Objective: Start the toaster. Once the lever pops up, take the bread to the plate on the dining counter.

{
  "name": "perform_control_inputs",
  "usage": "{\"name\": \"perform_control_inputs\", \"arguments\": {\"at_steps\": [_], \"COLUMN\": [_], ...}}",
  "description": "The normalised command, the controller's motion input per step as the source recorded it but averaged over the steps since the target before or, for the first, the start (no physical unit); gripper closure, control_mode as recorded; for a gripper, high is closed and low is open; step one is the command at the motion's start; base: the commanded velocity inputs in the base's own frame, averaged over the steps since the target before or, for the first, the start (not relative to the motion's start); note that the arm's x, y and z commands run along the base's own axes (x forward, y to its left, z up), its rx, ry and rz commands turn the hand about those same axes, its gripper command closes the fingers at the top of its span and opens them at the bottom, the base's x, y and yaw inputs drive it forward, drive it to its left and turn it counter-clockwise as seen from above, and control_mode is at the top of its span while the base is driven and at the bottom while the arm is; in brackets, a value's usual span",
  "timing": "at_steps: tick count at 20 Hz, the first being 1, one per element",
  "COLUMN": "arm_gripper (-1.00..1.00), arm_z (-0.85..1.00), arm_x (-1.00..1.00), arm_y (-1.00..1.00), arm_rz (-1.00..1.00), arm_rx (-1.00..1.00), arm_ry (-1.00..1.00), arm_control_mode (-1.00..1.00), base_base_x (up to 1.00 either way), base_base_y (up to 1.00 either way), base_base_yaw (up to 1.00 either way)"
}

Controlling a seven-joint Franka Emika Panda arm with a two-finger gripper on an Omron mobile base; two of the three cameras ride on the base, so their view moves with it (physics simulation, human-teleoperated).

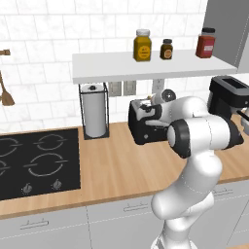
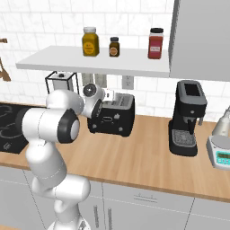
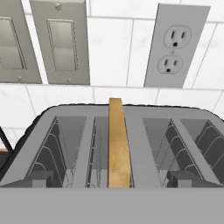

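Observation:
The black toaster stands on the wall-side wooden worktop under the shelf. From the hand view I look down into its top. The bread stands edge-on in a slot left of centre, its tan crust rising above the rim. My gripper hovers just above the toaster, open. One dark fingertip shows on each side of the slice, well apart from it. The plate and the dining counter are out of view.
A paper-towel holder stands left of the toaster, and a black hob lies further left. A tall coffee machine and a scale stand to the right. The shelf with jars hangs low overhead. A wall outlet sits behind.

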Motion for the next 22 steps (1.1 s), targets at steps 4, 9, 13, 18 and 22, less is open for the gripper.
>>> {"name": "perform_control_inputs", "arguments": {"at_steps": [4,9,13,18,22], "arm_gripper": [-1.00,-1.00,-1.00,-1.00,1.00], "arm_z": [-0.01,-0.01,0.00,0.00,0.00], "arm_x": [0.02,0.00,0.05,0.06,0.00], "arm_y": [0.00,0.00,0.00,0.00,0.00], "arm_rz": [0.00,0.00,0.00,0.00,0.00], "arm_rx": [0.00,0.00,0.00,0.00,0.00], "arm_ry": [0.00,0.00,0.00,0.00,0.00], "arm_control_mode": [-1.00,-1.00,-1.00,-1.00,-1.00], "base_base_x": [0.00,0.00,0.00,0.00,0.00], "base_base_y": [0.00,0.00,0.00,0.00,0.00], "base_base_yaw": [0.00,0.00,0.00,0.00,0.00]}}
